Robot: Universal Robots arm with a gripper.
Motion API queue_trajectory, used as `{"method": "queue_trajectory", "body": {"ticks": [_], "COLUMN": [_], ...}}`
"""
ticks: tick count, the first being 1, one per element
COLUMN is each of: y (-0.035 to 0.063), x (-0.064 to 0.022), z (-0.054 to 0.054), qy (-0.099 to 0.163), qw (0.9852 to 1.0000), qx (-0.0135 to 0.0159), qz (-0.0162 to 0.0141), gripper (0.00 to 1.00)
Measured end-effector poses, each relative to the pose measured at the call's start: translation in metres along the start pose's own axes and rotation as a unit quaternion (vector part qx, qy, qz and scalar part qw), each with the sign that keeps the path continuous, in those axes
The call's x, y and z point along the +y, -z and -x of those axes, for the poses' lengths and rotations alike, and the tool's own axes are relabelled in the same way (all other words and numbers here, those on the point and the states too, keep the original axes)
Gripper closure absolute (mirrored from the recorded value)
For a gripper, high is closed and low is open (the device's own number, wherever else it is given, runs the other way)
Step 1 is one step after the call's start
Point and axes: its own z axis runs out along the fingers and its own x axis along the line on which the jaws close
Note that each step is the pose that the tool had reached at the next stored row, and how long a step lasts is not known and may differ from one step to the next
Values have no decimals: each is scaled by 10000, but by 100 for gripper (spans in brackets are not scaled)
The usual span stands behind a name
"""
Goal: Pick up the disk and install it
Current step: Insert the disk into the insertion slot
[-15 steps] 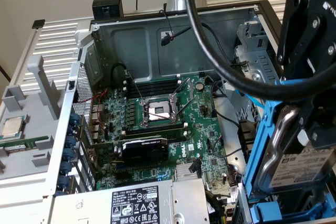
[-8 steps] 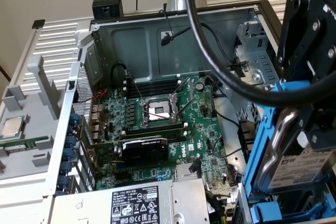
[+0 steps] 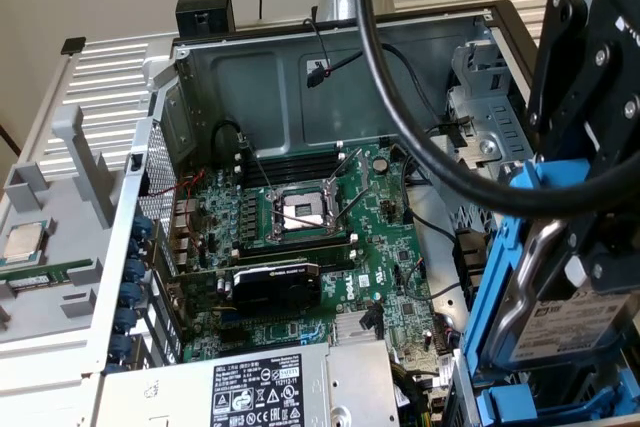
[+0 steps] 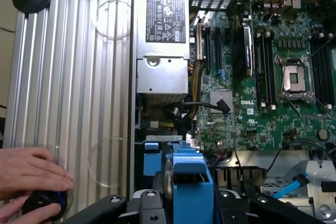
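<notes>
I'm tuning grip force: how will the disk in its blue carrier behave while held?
Probably stiff and heavy for its size: the disk looks like solid metal. The blue plastic carrier may flex or slip where the gripper clamps it. Held on edge, it could tilt if the grip loosens.

**A:** Where does the exterior view sit?

**B:** Outside and above the open computer case (image 3: 250, 77), looking down at a slant onto the motherboard (image 3: 395, 197). The gripper (image 3: 585, 257) and the disk (image 3: 555, 322) loom close to the lens at the exterior view's right.

**A:** And the wrist view?

**B:** It rides on the wrist and faces straight down along the gripper (image 4: 189, 211). The disk (image 4: 191, 177) is nearest the lens and the case lies farther below.

**A:** What do the two share?

**B:** The motherboard (image 4: 236, 114), its processor socket (image 3: 300, 212) (image 4: 294, 77) and the labelled power supply (image 3: 260, 392) (image 4: 163, 30). Between the views they appear turned by roughly a quarter turn.
</notes>
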Motion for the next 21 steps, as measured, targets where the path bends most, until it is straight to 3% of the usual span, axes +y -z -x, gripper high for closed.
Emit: {"method": "queue_trajectory", "body": {"ticks": [12, 21], "y": [-43, -55], "x": [-11, -13], "z": [-8, -10], "qy": [-1, -1], "qw": [10000, 10000], "qx": [-18, -28], "qz": [50, 66], "gripper": [63, 63]}}
